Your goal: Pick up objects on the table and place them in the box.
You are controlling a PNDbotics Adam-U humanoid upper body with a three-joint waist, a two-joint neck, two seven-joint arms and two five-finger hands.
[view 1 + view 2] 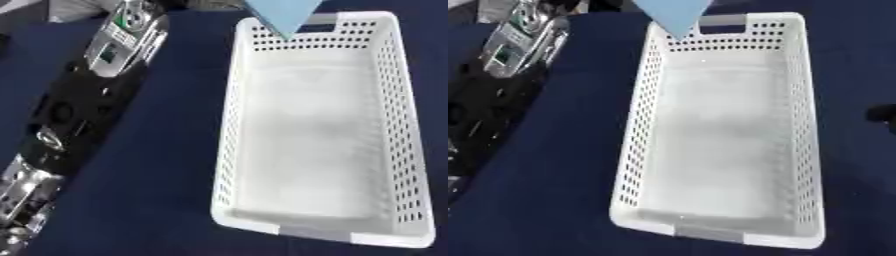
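Note:
A white perforated basket [398,150] lies lengthwise on the dark blue table [166,165]; I see nothing inside it. A light blue object [284,15] with a pointed lower corner hangs at the top edge, over the basket's far rim. Its upper part is cut off by the picture, so what holds it is hidden. My left arm [87,95], black with silver joints, runs from the lower left up to the top edge, left of the basket. Its hand lies beyond the picture. My right hand shows in neither view.
A small dark shape [882,114] pokes in at the right edge, right of the basket; I cannot make out what it is. Bare blue table lies between my left arm and the basket.

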